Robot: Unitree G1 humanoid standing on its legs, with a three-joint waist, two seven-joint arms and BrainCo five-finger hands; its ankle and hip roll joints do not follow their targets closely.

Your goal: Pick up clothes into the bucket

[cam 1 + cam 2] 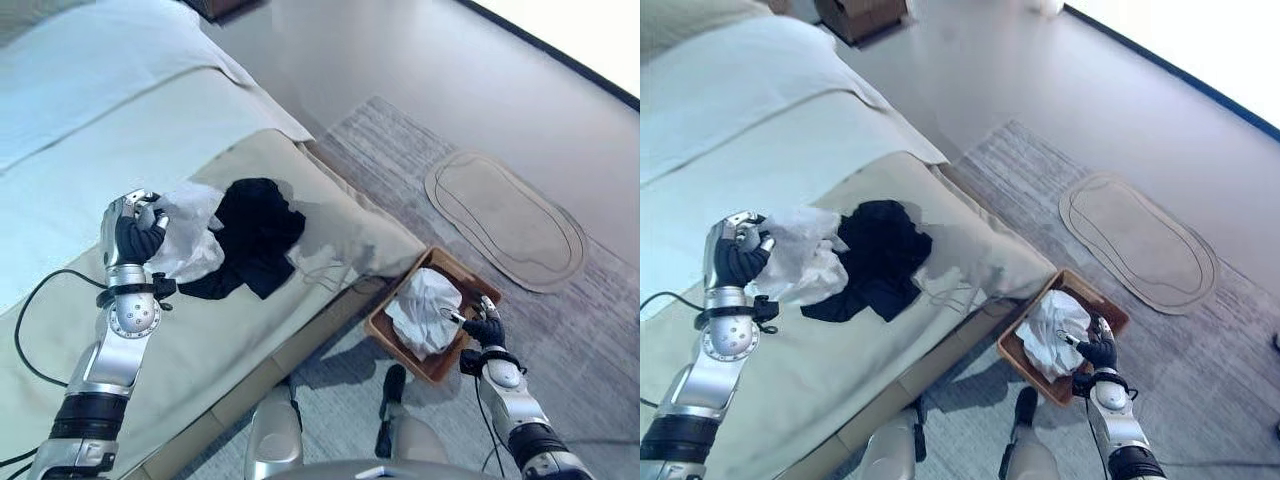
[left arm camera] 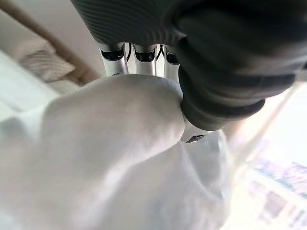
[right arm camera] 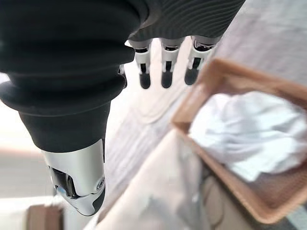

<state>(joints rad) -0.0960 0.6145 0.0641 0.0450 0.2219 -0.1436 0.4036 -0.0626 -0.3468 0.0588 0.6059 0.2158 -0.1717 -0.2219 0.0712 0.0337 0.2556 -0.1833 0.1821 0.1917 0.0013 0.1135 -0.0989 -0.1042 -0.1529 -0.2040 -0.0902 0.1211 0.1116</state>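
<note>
While bedside: 2 whites (image 1: 185, 240), 1 black (image 1: 255, 235).

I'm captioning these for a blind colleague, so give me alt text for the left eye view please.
The robot's left hand grips a white garment on a beige-covered bed, beside a black garment. On the grey rug by the bed, its right hand hovers open over a brown bucket holding white clothes.

A crumpled white garment (image 1: 185, 240) lay at centre left beside a black one (image 1: 255, 235); lower right, a brown bucket (image 1: 391, 335) held another white cloth (image 1: 427, 308).
</note>
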